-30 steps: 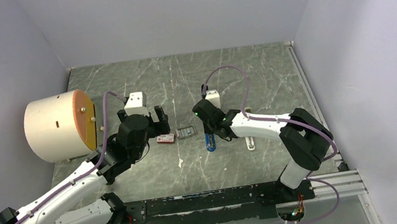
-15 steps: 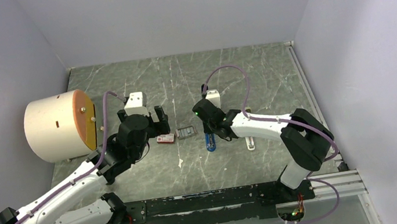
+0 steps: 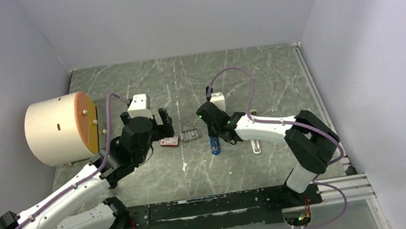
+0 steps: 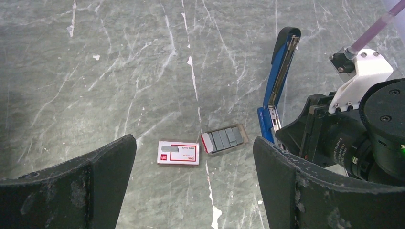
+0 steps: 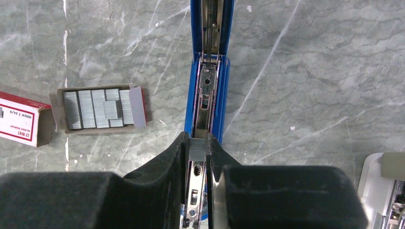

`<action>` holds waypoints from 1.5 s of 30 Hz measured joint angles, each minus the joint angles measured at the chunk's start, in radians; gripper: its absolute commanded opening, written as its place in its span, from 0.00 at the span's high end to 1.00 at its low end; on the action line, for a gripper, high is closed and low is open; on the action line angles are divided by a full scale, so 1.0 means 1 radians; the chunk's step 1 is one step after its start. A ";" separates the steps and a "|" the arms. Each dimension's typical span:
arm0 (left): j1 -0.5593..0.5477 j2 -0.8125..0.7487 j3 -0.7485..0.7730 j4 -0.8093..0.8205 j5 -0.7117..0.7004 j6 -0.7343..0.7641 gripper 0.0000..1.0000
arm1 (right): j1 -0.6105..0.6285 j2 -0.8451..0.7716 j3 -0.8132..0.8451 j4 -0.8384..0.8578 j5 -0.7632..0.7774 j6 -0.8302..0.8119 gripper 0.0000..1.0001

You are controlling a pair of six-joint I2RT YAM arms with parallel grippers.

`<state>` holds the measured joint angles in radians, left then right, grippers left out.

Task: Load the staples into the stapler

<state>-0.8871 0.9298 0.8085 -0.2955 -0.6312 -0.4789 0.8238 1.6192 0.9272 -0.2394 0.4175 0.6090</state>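
staples are being kept in an open card tray lying flat on the marbled grey worktop, with one short piece resting on top of the rows. a red box with a white label is being seen just beside the tray's left end in the right wrist view. a separate staple strip is being gripped between the narrowly set fingertips of the right pincer, directly above the metal channel of the stapler. the stapler is being left folded fully open on the worktop, its blue top swung out in line with the base so that the spring and the magazine are being exposed. whether the strip is touching the channel cannot be told. in the top view the stapler is being seen just right of the tray, under the right arm's wrist. the left pincer is being held wide, with nothing between its black fingers. it is hovering over the worktop above the red box and the tray, apart from both. a large beige drum with an orange face is being seen at the left edge of the worktop, well apart from the stapler, and a pale bar is lying near the right arm.
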 measured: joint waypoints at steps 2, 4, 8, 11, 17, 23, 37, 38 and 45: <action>0.000 0.002 0.000 0.000 0.000 0.000 0.03 | 0.000 0.000 0.000 0.000 0.002 0.000 0.85; 0.000 0.003 0.000 0.000 0.000 0.000 0.03 | 0.000 0.000 0.000 0.000 0.002 0.000 0.85; 0.000 0.005 0.000 0.000 0.000 0.000 0.03 | 0.000 -0.001 -0.002 0.003 0.002 0.000 0.85; 0.000 0.005 0.000 0.000 0.000 0.000 0.03 | 0.000 -0.005 -0.006 0.006 0.003 0.000 0.85; 0.000 0.005 0.000 0.000 0.000 0.000 0.03 | 0.000 -0.005 -0.006 0.005 0.003 0.000 0.85; 0.000 0.005 0.000 0.000 0.000 0.000 0.03 | 0.000 -0.003 -0.006 0.003 0.002 0.000 0.85; 0.000 0.005 0.000 0.000 0.000 0.000 0.03 | 0.000 0.005 -0.006 0.003 0.000 0.008 0.76; 0.000 0.005 0.000 0.000 0.000 0.000 0.03 | 0.000 0.005 -0.006 0.003 -0.001 0.009 0.74; 0.000 0.005 0.000 0.000 0.000 0.000 0.03 | 0.000 0.005 -0.005 -0.007 -0.006 0.011 0.69</action>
<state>-0.8871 0.9352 0.8085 -0.2955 -0.6312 -0.4789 0.8238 1.6241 0.9218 -0.2466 0.4118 0.6197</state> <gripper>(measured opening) 0.970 0.298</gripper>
